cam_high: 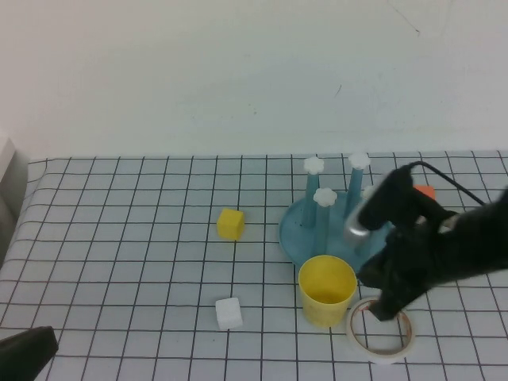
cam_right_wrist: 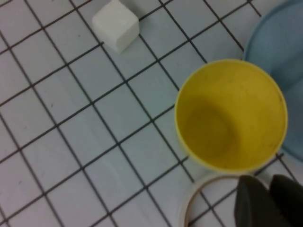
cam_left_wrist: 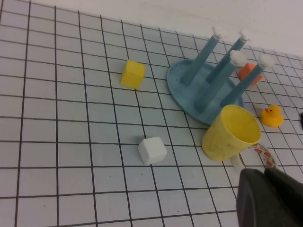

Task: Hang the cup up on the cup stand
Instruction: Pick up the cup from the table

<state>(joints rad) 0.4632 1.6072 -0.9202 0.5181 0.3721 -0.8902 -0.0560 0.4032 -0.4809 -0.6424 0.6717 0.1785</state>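
The yellow cup [cam_high: 326, 290] [cam_left_wrist: 230, 133] [cam_right_wrist: 230, 113] stands upright, mouth up, on the checked table at the near edge of the cup stand. The cup stand [cam_high: 298, 234] [cam_left_wrist: 184, 82] [cam_right_wrist: 277, 38] is a blue dish with four blue pegs topped by white flower caps. My right gripper [cam_high: 386, 308] [cam_right_wrist: 270, 187] hovers just right of the cup, over a tape ring, its fingers a narrow gap apart and holding nothing. My left gripper [cam_high: 28, 353] [cam_left_wrist: 264, 172] is shut and empty, high above the table's near left corner, far from the cup.
A white tape ring [cam_high: 381, 357] [cam_right_wrist: 189, 203] [cam_left_wrist: 265, 153] lies against the cup's near right side. A yellow cube [cam_high: 230, 224] and a white cube [cam_high: 228, 313] sit left of the stand. A yellow duck [cam_left_wrist: 272, 115] and an orange block [cam_high: 426, 191] are right of the stand.
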